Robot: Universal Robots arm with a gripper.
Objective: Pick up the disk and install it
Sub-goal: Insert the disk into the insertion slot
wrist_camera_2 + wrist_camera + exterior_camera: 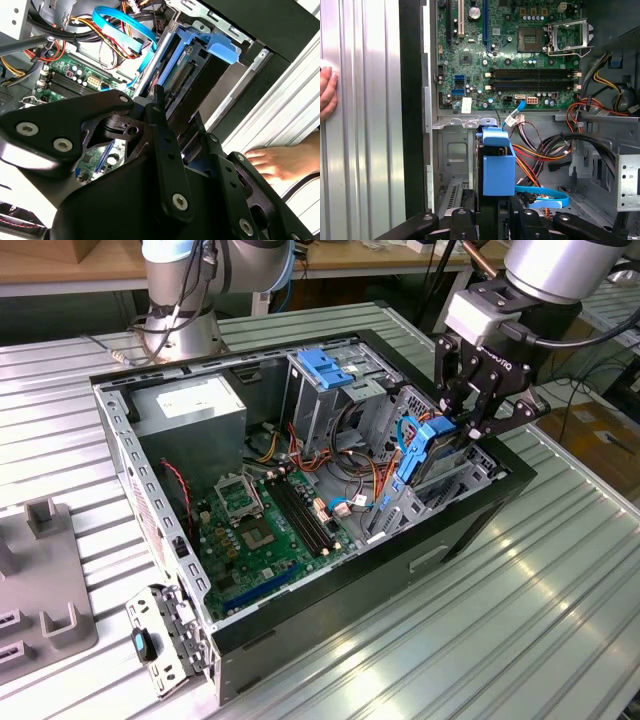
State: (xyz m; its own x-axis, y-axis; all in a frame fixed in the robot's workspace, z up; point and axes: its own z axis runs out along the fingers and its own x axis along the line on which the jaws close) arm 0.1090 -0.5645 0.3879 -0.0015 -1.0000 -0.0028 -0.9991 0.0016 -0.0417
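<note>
— What is the big container, and what does it hold?

— An open black computer case (470, 515) lying on its side on the ribbed metal worktop (520, 620). On its floor lies a green motherboard (260, 530). In the far corner, toward the exterior view's left, sits a grey power supply (190, 405) with a white label. Next to that stands a metal drive cage (318, 400) with a blue plastic piece (325, 365) on top.

— And the disk?

— The disk (425, 450) stands on edge at the end of the case toward the exterior view's right. Its lower part is down in a grey metal bay (395, 512) and its upper part sticks out above it, a little tilted. In the first wrist view its blue frame (497, 167) sits right beside the bay's perforated wall (452, 155).

— How does the pincer stand?

— The pincer (462, 425) is closed around the upper end of the disk, with one black finger (462, 222) on either side of the blue frame.

— Anything else in the case close to it?

— A bundle of orange, red and yellow wires (545, 150) runs just beside the disk, and a blue flat cable (545, 200) loops near the fingers.

— Outside the case?

— A person's hand (326, 92) rests on the worktop beside the case's black wall; the second wrist view shows it (275, 162) too. A grey fixture (40, 580) lies on the worktop at the exterior view's left, well apart from the case.
</note>
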